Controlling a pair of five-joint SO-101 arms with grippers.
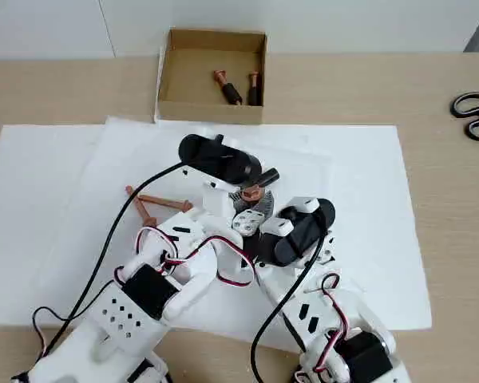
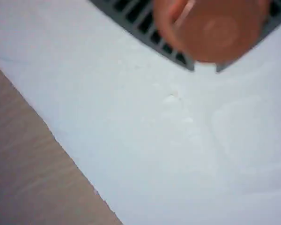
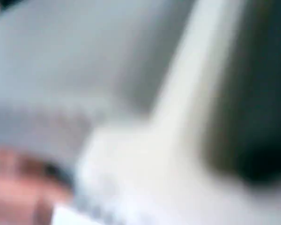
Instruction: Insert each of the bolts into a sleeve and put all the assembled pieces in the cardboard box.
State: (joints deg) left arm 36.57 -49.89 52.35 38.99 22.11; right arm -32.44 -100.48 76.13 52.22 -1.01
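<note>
Copper-brown, round-headed bolt [image 2: 215, 30] lies against a ribbed grey claw [image 1: 251, 203]; its grip cannot be told

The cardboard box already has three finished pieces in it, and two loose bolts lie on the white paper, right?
Not three: the high view shows two assembled pieces in the cardboard box. Two loose bolts do lie on the white paper.

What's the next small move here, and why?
Probably ease the bolt a little further into the black sleeve. Its copper head sits right beside the sleeve over the white paper, and I cannot tell that it is fully seated. After that, carry it to the cardboard box, which already holds two assembled pieces.
</note>
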